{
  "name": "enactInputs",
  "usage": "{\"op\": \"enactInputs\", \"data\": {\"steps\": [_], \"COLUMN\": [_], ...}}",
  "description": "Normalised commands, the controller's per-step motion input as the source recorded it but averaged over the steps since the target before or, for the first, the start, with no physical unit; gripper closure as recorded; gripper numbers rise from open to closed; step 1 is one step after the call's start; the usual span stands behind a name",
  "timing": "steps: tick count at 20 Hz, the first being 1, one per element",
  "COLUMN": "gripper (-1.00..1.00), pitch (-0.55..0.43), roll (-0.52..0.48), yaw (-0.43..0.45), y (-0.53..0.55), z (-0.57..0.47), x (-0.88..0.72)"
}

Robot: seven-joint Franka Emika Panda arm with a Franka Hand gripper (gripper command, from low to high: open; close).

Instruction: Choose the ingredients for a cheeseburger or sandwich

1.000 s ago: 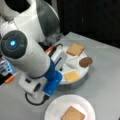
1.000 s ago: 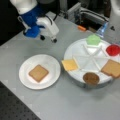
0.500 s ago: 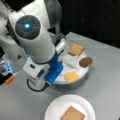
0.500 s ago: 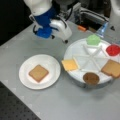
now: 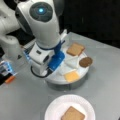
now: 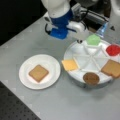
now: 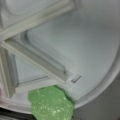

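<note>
One tan bread square (image 6: pixel 38 73) lies alone on the white paper plate (image 6: pixel 25 81), also seen in a front view as bread (image 5: pixel 72 115). The other ingredients sit in the divided white tray (image 6: pixel 75 51): yellow cheese (image 6: pixel 70 65), brown patty (image 6: pixel 91 78), a second bread square (image 6: pixel 111 68), red tomato (image 6: pixel 113 50) and green lettuce (image 6: pixel 93 39). My gripper (image 6: pixel 79 39) hangs over the tray's edge, just left of the lettuce. The wrist view looks down on an empty compartment with the lettuce (image 7: pixel 51 103) at the bottom; no fingers show there.
The arm's white and blue body (image 5: pixel 45 37) blocks the tray's left half in a front view. Cables and dark equipment (image 6: pixel 97 17) stand behind the tray. An orange and blue object (image 5: pixel 8 75) sits at the table's left edge.
The arm has swung from near the plate side across to the divided tray. It now sits over the tray's rim by the lettuce. The food pieces have not moved.
</note>
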Motion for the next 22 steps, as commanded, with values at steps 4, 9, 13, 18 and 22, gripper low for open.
{"op": "enactInputs", "data": {"steps": [4, 9, 13, 18, 22], "gripper": [-1.00, -1.00, -1.00, -1.00, -1.00], "pitch": [-0.176, -0.183, -0.155, -0.166, -0.195], "roll": [-0.257, -0.271, -0.294, -0.271, -0.258], "yaw": [-0.013, -0.032, -0.008, 0.022, 0.059], "y": [0.21, 0.23, 0.23, 0.25, 0.17], "z": [-0.17, -0.18, -0.10, -0.09, -0.11], "x": [-0.38, -0.30, -0.27, -0.29, -0.29]}}
